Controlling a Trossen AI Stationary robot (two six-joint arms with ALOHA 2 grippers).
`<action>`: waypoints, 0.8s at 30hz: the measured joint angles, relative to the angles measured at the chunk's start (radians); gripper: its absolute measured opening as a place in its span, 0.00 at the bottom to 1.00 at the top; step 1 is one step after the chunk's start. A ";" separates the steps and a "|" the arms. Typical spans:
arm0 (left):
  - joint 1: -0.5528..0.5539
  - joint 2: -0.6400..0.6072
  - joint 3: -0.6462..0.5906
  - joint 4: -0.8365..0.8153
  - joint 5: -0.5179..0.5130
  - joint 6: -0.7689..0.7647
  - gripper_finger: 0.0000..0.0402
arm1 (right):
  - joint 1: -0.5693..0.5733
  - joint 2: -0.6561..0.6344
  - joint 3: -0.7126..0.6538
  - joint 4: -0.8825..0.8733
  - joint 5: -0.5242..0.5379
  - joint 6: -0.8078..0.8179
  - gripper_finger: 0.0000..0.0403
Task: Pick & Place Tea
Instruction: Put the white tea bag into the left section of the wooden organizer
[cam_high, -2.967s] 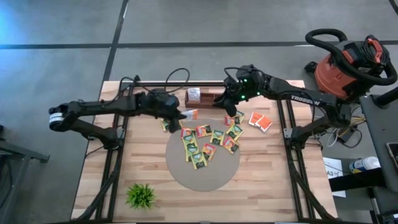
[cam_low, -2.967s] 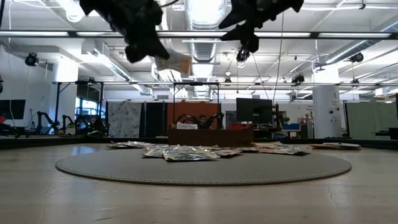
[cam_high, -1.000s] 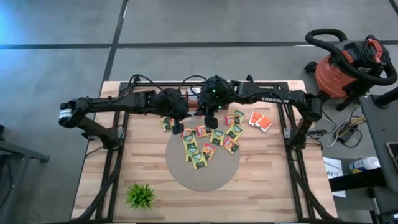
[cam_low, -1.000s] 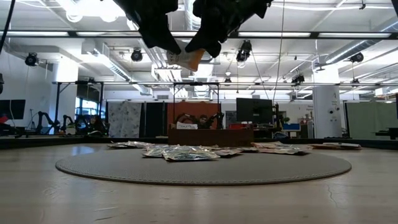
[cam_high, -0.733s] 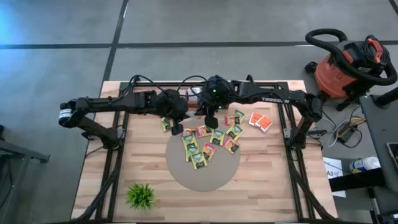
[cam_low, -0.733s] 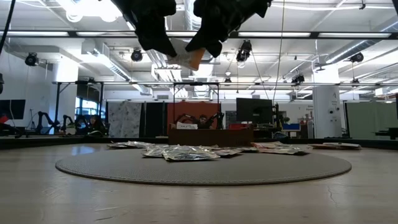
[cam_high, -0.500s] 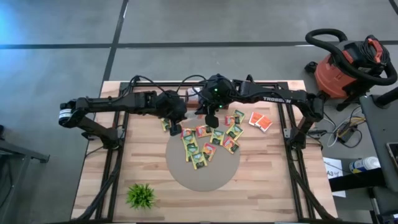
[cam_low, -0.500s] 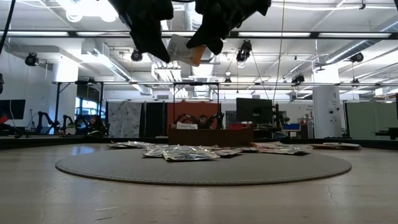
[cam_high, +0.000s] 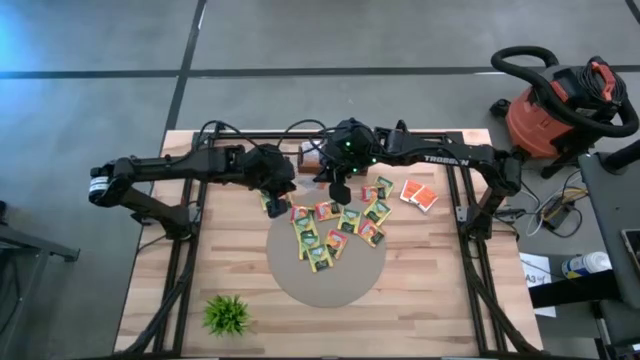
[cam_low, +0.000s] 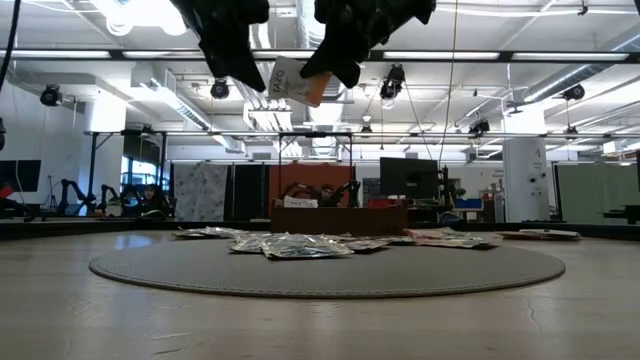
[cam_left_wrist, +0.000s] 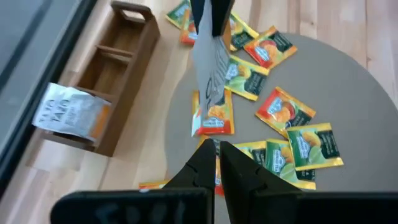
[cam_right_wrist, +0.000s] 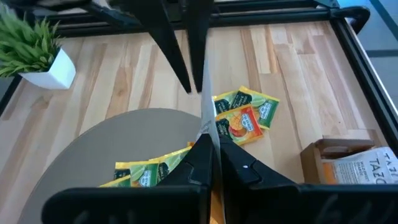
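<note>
L pincer (cam_low: 240, 62) backed off sachet (cam_low: 290, 82) | looks nearly closed | R pincer (cam_low: 335, 68) clamps it aloft

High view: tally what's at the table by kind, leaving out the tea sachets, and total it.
Robot arms: 2
Potted plant: 1
Round mat: 1
Wooden rack: 1
Total: 5
</note>
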 joint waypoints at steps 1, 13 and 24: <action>0.000 -0.009 0.000 -0.001 -0.014 -0.004 0.04 | -0.004 0.000 0.000 0.005 0.001 0.012 0.02; 0.000 -0.252 -0.147 0.162 -0.141 -0.168 0.04 | -0.048 -0.034 -0.035 0.294 -0.025 0.183 0.02; 0.000 -0.524 -0.590 0.865 -0.165 -0.418 0.05 | -0.059 -0.032 -0.091 0.705 -0.118 0.464 0.02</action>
